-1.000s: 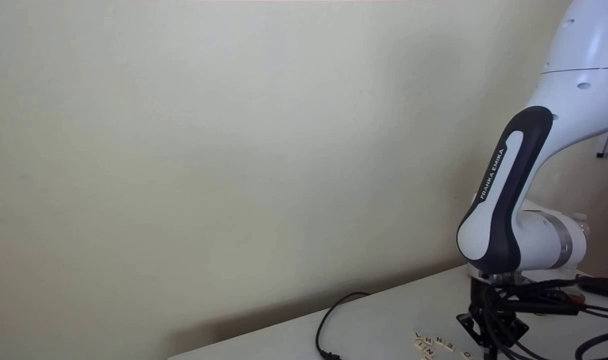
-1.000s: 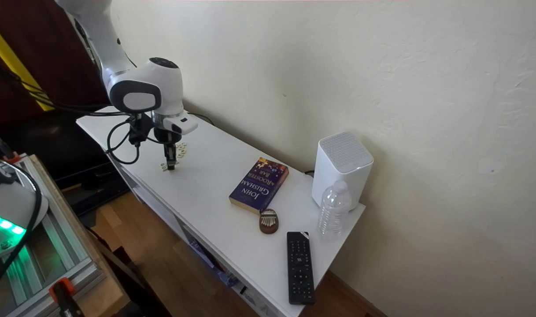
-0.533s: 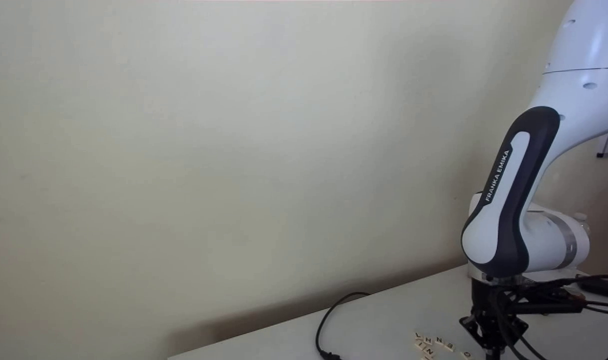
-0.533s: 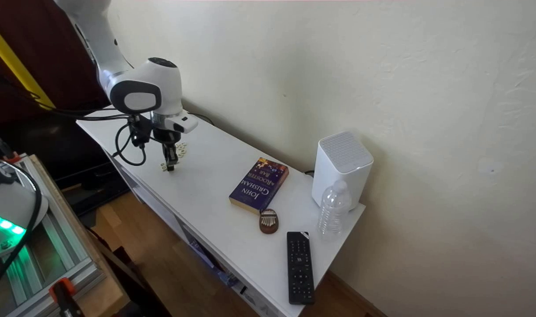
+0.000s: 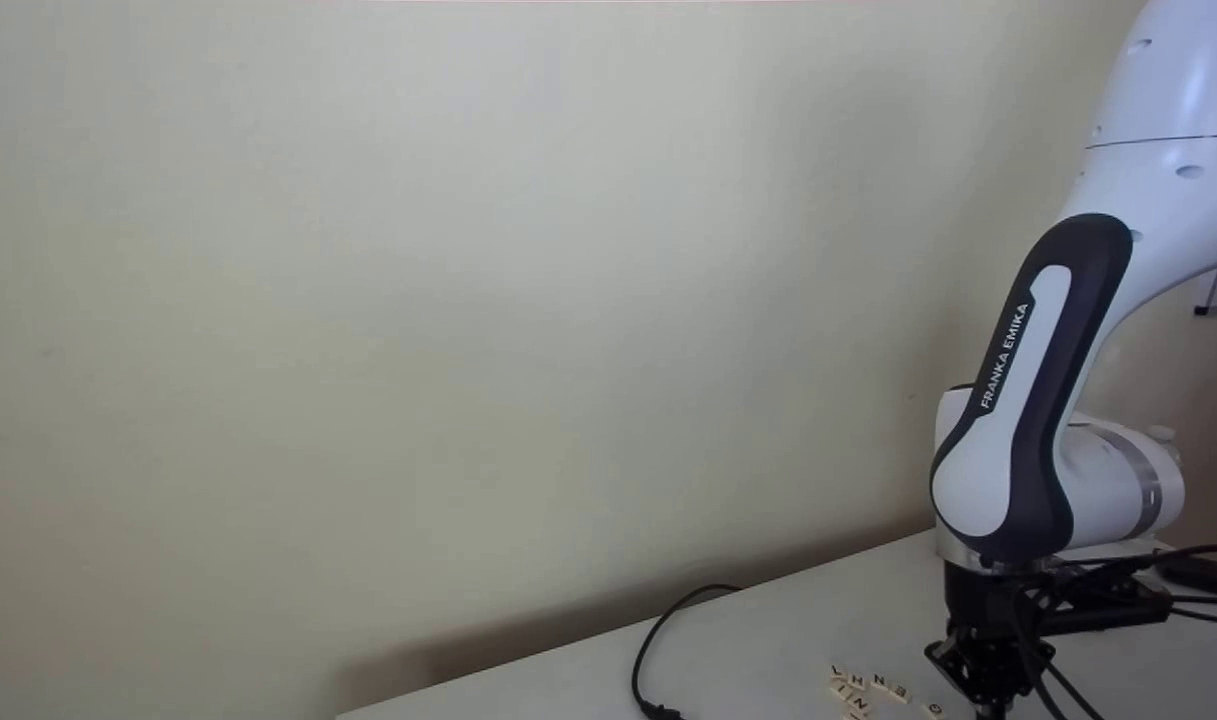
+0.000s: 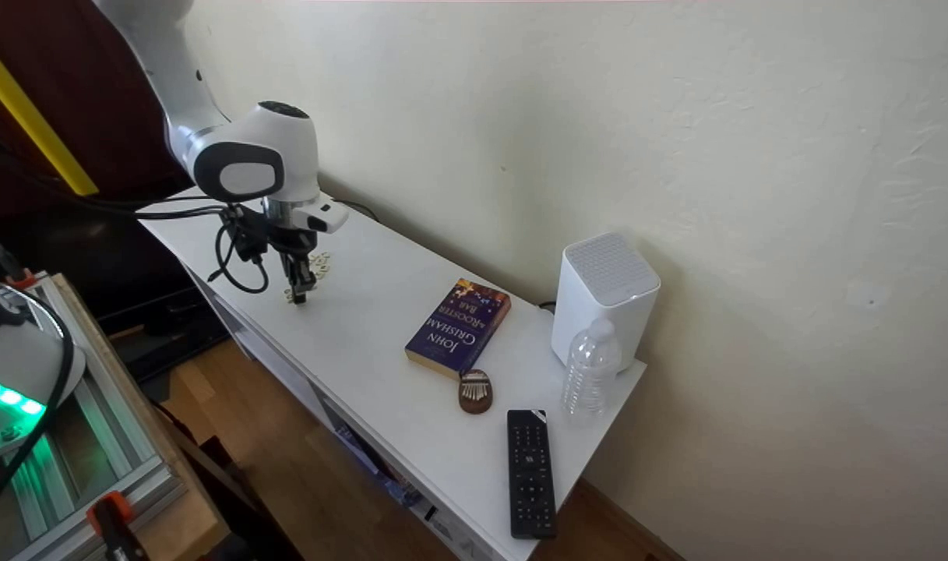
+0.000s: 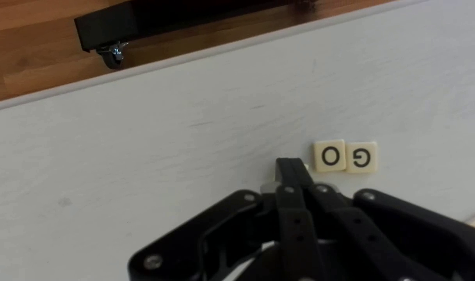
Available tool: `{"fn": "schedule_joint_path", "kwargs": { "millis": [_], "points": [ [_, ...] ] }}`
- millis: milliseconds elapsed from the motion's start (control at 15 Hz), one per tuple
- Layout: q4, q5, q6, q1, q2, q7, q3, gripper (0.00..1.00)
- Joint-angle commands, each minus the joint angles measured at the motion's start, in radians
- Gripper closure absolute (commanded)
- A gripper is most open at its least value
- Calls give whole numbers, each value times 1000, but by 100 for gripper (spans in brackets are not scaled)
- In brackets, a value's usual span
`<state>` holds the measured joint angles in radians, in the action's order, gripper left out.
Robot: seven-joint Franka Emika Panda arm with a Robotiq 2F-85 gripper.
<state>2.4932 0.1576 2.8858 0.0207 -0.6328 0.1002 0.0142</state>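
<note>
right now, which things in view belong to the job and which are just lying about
Seemingly in the job: the shut gripper; the O tile and G tile close to it; a cream edge beside it, probably another tile; more letter tiles farther off.

Seemingly just lying about: book; thumb piano; remote; clear bottle; white box; black plug.

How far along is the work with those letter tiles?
Looks done: the O tile and G tile sit side by side. Under way: the shut claw mostly hides what seems a third tile beside the O. Probably left: the other tiles, clustered apart in an exterior view.
</note>
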Motion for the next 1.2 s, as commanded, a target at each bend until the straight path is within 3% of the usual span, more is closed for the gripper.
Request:
{"fn": "schedule_joint_path", "kwargs": {
  "millis": [0, 1133],
  "points": [
    [15, -43, 31, 18, -57, -18, -4, 100],
    [8, -130, 25, 97, -63, -23, -59, 100]
  ]
}}
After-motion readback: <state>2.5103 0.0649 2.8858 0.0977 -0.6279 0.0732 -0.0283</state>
